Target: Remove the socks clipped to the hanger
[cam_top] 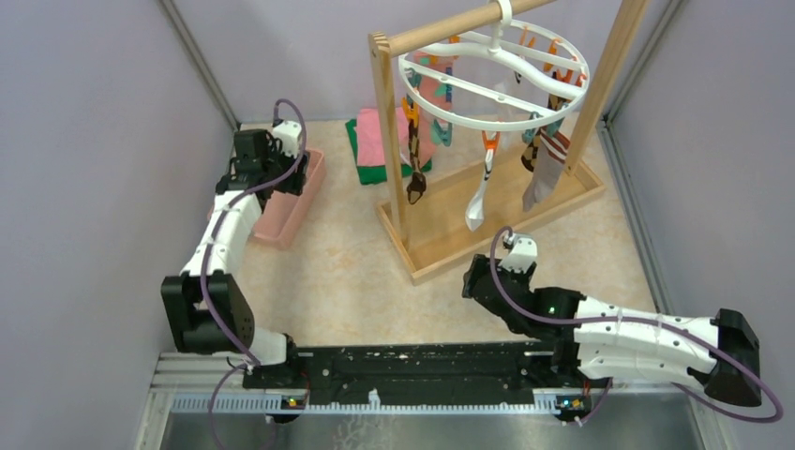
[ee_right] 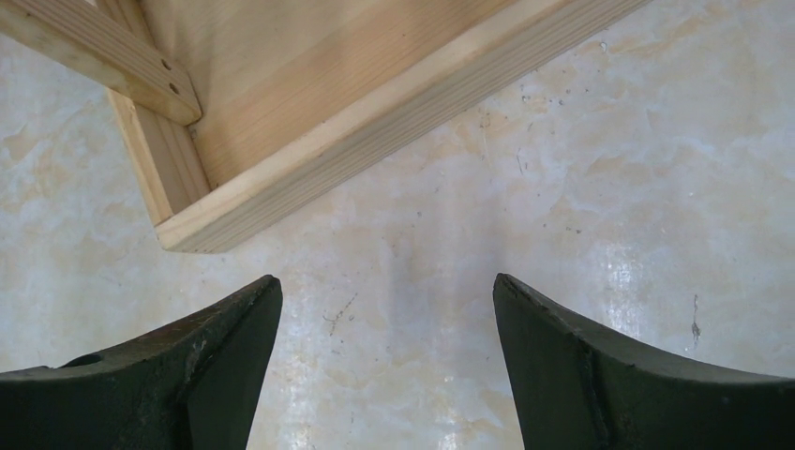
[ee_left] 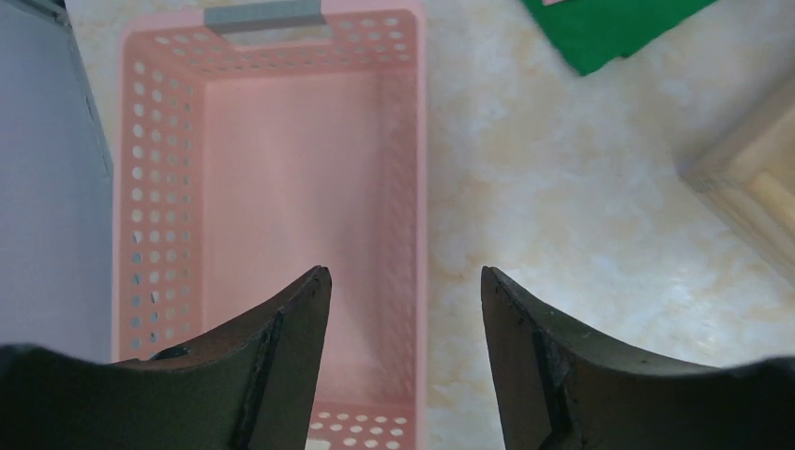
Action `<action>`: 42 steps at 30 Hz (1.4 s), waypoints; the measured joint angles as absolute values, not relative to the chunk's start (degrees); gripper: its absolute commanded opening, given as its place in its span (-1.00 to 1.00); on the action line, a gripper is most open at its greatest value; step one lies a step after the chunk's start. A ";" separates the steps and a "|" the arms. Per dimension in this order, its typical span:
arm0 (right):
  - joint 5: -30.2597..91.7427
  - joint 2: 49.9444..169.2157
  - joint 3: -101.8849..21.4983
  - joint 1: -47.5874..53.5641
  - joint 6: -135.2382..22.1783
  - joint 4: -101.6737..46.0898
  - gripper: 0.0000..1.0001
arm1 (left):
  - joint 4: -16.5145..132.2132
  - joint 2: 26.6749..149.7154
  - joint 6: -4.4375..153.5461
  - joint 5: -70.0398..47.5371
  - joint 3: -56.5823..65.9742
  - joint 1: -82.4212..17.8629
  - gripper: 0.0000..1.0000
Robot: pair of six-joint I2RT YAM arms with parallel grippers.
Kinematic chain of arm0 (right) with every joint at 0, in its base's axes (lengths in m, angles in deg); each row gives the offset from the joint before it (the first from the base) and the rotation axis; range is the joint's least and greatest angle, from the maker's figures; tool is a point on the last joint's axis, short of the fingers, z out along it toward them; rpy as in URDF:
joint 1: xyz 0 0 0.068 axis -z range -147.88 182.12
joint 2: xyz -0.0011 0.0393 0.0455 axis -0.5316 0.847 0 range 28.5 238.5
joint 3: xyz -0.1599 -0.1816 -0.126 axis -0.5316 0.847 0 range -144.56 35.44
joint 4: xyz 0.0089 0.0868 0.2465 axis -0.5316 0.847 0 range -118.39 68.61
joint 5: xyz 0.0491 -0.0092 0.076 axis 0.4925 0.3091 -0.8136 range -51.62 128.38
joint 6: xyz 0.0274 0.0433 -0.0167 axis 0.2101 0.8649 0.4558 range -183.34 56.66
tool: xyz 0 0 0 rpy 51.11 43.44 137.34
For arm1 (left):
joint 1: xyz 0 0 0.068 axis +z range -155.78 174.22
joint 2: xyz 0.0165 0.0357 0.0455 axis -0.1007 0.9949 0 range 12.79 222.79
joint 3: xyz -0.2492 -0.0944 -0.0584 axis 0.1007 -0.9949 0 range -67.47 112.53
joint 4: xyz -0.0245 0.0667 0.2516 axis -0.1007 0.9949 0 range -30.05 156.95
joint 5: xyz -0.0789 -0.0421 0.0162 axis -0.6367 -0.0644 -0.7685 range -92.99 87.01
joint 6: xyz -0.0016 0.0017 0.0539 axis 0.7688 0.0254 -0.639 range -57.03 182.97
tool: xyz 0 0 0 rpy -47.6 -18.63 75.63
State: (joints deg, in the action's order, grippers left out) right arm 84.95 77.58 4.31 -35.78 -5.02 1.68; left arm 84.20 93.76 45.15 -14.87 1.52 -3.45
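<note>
The hanger (cam_top: 492, 70) hangs by its hook from the top bar of the wooden rack (cam_top: 389, 122), which stands at the far right part of the bench (cam_top: 337, 272). Several socks (cam_top: 478, 202) are clipped under the ring and hang down. A brown argyle sock (cam_top: 415, 183) is at the left, a white sock is in the middle, and a grey sock with striped cuff (cam_top: 548, 159) is at the right. Behind them there are more clips (cam_top: 489, 141) and coloured pieces, but I cannot tell if these also hold socks.

The left end effector (ee_left: 403, 281) is partly open and holds nothing. It hovers above the pink basket (ee_left: 412, 187), which lies at the far left side, well apart from the hanger. In the left wrist view, no sock shows in the part of the basket that is seen. The right end effector (ee_right: 384, 286) is wide open and also holds nothing. It points down at the bare bench, just beside the near corner of the rack base (ee_right: 375, 75), below the level of the socks.

In my judgement the task is at its beginning or between two picks: at least three socks are left to remove, and no removed sock is seen anywhere. Folded cloths (cam_top: 375, 141) lie beside the basket and are not part of the work.
</note>
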 measured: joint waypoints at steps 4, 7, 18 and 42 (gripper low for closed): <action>86.35 78.28 4.22 -37.68 -4.19 3.01 0.67 | 82.37 101.08 43.34 -10.83 1.89 -2.99 0.24; 87.35 78.28 3.74 -39.13 -3.69 4.21 0.66 | 82.96 106.04 42.81 -9.43 1.19 -2.34 -0.05; 88.31 74.45 3.15 -40.85 -2.62 5.63 0.58 | 88.29 106.92 43.84 -11.53 -1.56 -1.31 -0.62; 88.29 74.69 3.15 -40.85 -4.19 5.59 0.55 | 102.54 94.98 47.36 -35.92 -9.37 -13.97 0.77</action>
